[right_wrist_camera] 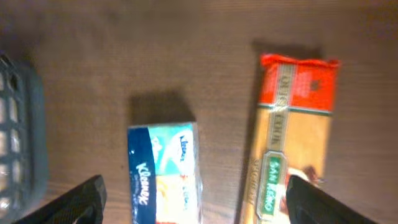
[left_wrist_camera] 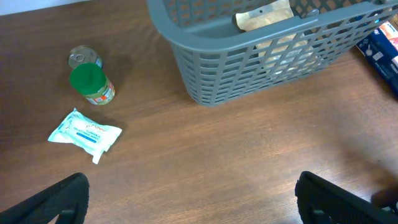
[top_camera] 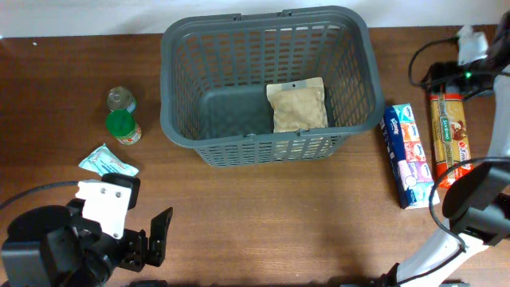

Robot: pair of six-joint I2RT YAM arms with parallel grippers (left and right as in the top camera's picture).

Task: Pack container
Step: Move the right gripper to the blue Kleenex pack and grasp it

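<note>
The container stands at the far centre of the worktop, holding a tan pouch. The left fingers and right fingers are spread open, gripping nothing.

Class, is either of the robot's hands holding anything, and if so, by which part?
Nothing is held. The left hand is open over the table; the right hand is open above the tissue pack and spaghetti packet, gripping neither.
</note>
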